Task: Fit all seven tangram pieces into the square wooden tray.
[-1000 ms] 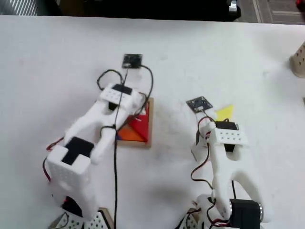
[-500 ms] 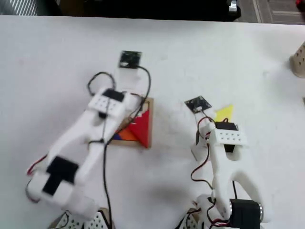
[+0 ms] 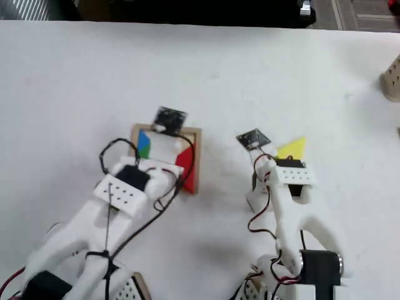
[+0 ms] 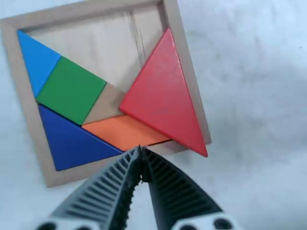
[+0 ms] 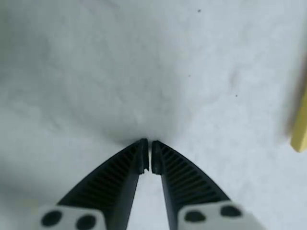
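One arm, the left arm (image 3: 94,219), is drawing back off the tray (image 4: 29,120), uncovering five pieces. The red triangle (image 4: 163,100) is lying across the rim, likely unseated. The yellow triangle (image 3: 292,148) is waiting outside on the table (image 3: 281,75). The left gripper (image 4: 140,155) and the right gripper (image 5: 147,155) are both sitting shut and empty.

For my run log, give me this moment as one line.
left gripper shut near tray edge | red triangle overhanging tray rim | right gripper shut, empty | yellow piece outside tray

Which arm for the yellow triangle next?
Right. The yellow triangle lies on the table beside the right gripper, whose jaws are shut and empty; the left gripper sits at the wooden tray.
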Robot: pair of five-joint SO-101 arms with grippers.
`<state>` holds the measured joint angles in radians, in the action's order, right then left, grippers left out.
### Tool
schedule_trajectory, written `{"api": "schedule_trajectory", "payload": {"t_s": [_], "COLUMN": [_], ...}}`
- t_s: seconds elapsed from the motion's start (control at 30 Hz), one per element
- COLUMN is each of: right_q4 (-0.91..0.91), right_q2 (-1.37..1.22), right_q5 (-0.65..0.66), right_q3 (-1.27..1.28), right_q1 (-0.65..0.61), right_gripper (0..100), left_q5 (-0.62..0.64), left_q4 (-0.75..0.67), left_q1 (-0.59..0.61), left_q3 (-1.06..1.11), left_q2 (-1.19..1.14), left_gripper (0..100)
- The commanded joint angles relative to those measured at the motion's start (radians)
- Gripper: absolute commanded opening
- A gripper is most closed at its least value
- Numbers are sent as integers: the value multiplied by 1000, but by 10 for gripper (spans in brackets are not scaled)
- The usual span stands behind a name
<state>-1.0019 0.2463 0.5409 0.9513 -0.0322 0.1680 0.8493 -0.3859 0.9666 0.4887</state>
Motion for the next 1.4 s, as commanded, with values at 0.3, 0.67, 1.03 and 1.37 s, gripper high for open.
{"api": "schedule_trajectory", "payload": {"t_s": [0.3,0.67,1.03,1.37], "right_q4": [-5,-7,-7,-7], "right_q2": [2,4,2,1], "right_q5": [11,12,12,12], "right_q3": [-32,-32,-32,-34], "right_q1": [-7,-7,-7,-7], "right_gripper": [18,18,18,18], "left_q5": [-14,-14,-14,109], "left_q4": [-44,-147,-121,-315], "left_q1": [-31,1,53,59], "left_q3": [-315,-344,-333,-285], "left_q2": [-452,-484,-409,-409], "left_gripper": [22,22,22,22]}}
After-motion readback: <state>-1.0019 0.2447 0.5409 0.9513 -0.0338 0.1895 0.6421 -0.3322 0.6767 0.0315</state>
